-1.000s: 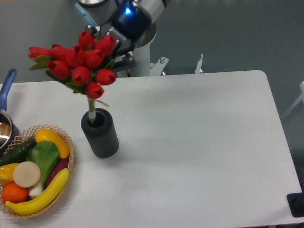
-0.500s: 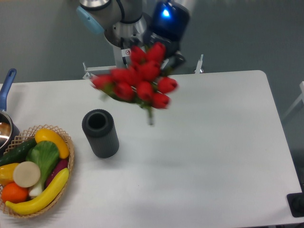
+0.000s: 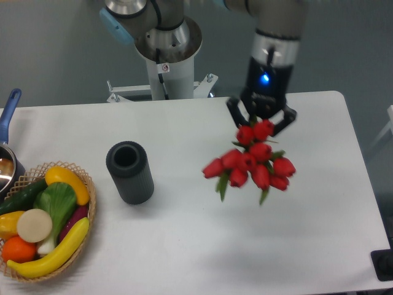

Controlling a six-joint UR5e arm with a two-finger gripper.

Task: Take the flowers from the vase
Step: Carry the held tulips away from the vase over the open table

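The flowers [image 3: 252, 164], a bunch of red tulip buds with green leaves, hang in the air over the right middle of the white table [image 3: 184, 246]. My gripper [image 3: 260, 125] is above them and shut on the bunch; the stems are hidden under the buds. The dark ribbed vase [image 3: 129, 172] stands upright and empty at the left of the table, well apart from the flowers.
A wicker basket [image 3: 89, 212] of toy fruit and vegetables sits at the front left. A pot with a blue handle [image 3: 8, 107] is at the left edge. The robot's base column [image 3: 166, 55] stands behind the table. A black object [image 3: 384, 264] is at the bottom right corner.
The flowers came out of the vase and moved right across the table with my gripper. The vase stayed in place and is now empty.
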